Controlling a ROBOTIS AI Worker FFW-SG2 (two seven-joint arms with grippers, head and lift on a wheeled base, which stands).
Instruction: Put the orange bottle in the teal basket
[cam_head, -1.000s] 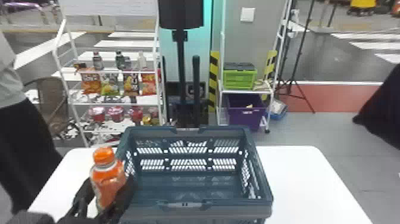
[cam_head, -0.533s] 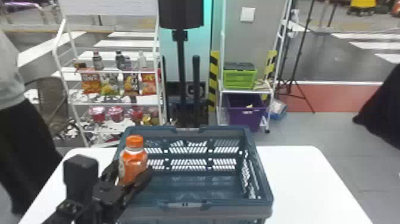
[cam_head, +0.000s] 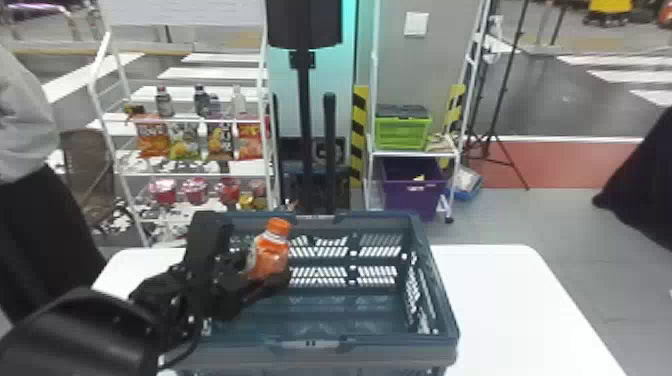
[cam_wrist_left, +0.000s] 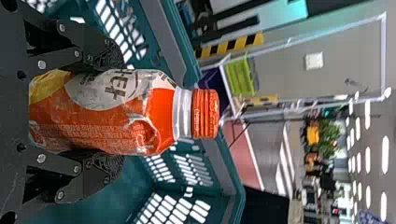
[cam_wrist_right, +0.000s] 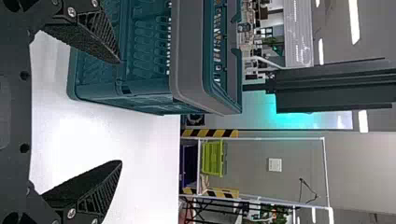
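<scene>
Over the left part of the teal basket (cam_head: 320, 345), my left gripper (cam_head: 267, 282) holds the orange bottle (cam_head: 272, 255), cap up and leaning slightly. The left wrist view has the left gripper (cam_wrist_left: 109, 112) shut on the body of the bottle (cam_wrist_left: 116, 112), a finger on either side, with the teal basket (cam_wrist_left: 219, 186) behind and below it. In the right wrist view my right gripper (cam_wrist_right: 120, 112) is open with nothing between its fingers, beside the outer wall of the basket (cam_wrist_right: 144, 91).
The basket rests on a white table (cam_head: 510, 300). Beyond it stand a shelf rack (cam_head: 195, 174) with bottles and snack bags, a black post (cam_head: 305, 125), and a second rack with a green crate (cam_head: 402, 132) and a purple bin (cam_head: 415, 195).
The left arm has carried the bottle rightward, from the basket's left edge to over its opening, still held in the gripper. The basket has stayed in place.
</scene>
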